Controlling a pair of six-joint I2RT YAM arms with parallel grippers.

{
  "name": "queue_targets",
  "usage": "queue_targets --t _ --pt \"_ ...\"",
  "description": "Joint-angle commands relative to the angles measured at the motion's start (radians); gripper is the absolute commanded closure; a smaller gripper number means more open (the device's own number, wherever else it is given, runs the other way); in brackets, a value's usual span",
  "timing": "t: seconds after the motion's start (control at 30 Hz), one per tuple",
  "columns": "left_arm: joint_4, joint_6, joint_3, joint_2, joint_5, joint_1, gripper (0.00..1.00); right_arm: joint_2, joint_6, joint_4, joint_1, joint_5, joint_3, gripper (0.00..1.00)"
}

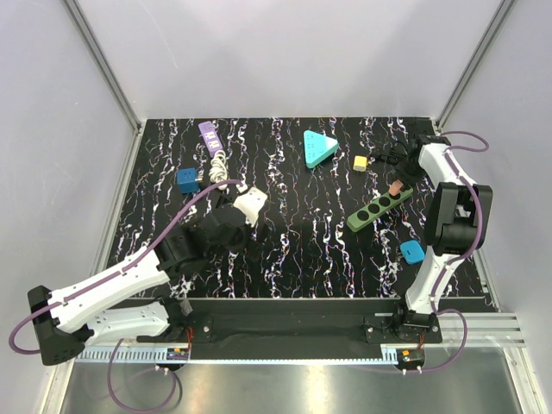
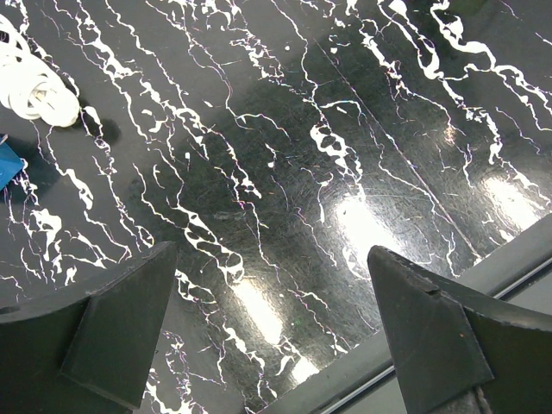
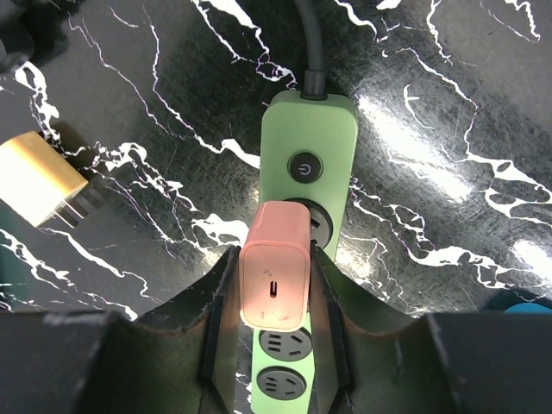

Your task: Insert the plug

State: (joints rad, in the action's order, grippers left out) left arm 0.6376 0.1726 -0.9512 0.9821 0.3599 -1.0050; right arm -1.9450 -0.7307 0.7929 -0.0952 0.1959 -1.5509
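My right gripper (image 3: 274,285) is shut on a pink plug (image 3: 276,276), one finger on each side. The plug is tilted, and its front end meets the socket just below the round switch of the green power strip (image 3: 310,129). Its prongs are hidden. Two free sockets show under the plug. In the top view the pink plug (image 1: 395,185) and my right gripper (image 1: 398,178) are at the far end of the power strip (image 1: 378,210), at the right of the table. My left gripper (image 1: 246,211) is open and empty, its fingers (image 2: 112,328) wide apart above bare table.
A yellow plug (image 3: 39,181) lies left of the strip and shows in the top view (image 1: 360,162). A teal triangle (image 1: 319,147), a blue adapter (image 1: 187,179), a white cable coil (image 1: 218,164), a purple piece (image 1: 209,134) and a blue piece (image 1: 412,252) lie around.
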Motion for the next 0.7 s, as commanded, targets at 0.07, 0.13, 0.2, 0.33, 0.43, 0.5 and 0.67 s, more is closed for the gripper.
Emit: queue_targets --t 0.07,0.13,0.2,0.33,0.43,0.5,0.67 --pt "-0.023 -0.004 -0.006 0.004 0.025 0.002 0.01 -0.074 -0.038 0.023 0.000 -0.004 0.063 1.00" --pt "-0.024 -0.004 -0.008 0.004 0.024 0.002 0.01 -0.075 -0.036 0.029 0.002 -0.015 0.078 1.00" --pt "-0.023 -0.004 -0.009 0.003 0.019 0.002 0.01 -0.071 -0.036 0.031 0.005 -0.010 0.092 1.00" --pt "-0.024 -0.005 -0.009 0.000 0.008 0.002 0.01 -0.072 -0.035 0.038 0.029 -0.004 0.095 1.00" --pt "-0.023 -0.004 -0.008 -0.010 0.005 0.002 0.01 -0.078 -0.045 0.037 0.038 -0.012 0.109 1.00" --pt "-0.023 -0.004 -0.008 -0.013 0.004 0.002 0.01 -0.083 -0.038 0.034 0.038 -0.015 0.123 1.00" --pt "-0.026 -0.002 -0.004 -0.022 0.001 0.002 0.01 -0.083 -0.030 0.013 0.043 -0.015 0.163 1.00"
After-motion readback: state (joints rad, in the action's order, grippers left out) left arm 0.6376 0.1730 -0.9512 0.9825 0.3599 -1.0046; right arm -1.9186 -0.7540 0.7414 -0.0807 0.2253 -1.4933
